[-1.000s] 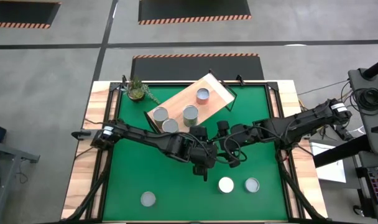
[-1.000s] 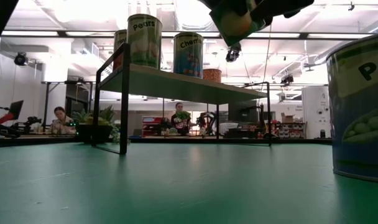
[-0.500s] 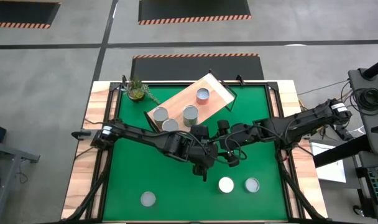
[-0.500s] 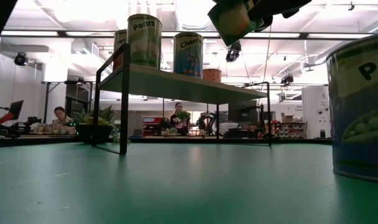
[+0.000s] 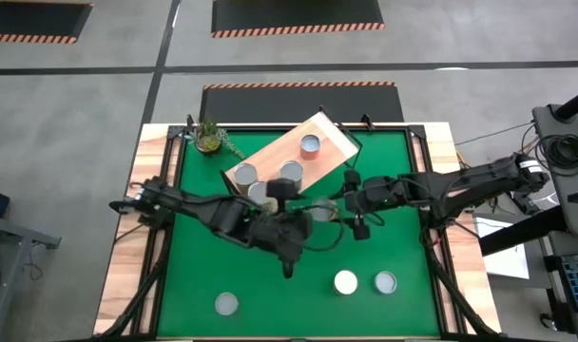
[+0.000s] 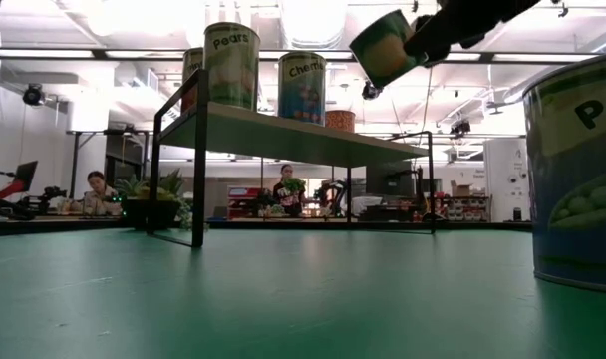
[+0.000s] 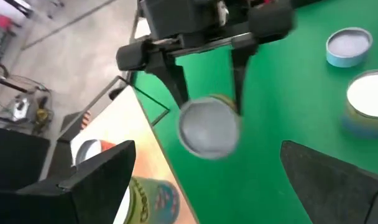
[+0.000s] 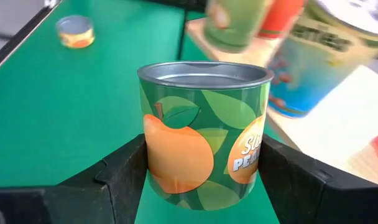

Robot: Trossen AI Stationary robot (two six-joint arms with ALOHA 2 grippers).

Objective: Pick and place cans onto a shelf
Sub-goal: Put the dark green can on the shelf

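The right tool is clamped on a green can with an orange fruit label and a silver top, holding it in the air just off the near edge of the shelf. The left tool faces it nearby, fingers spread wide and empty. Four cans stand on the shelf beyond.

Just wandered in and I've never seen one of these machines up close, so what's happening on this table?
The right gripper holds a green tin can with an orange fruit label in the air near the light-wood shelf on its black frame. The left gripper faces it, open and empty. Four cans stand on the shelf; three more wait on the green mat.
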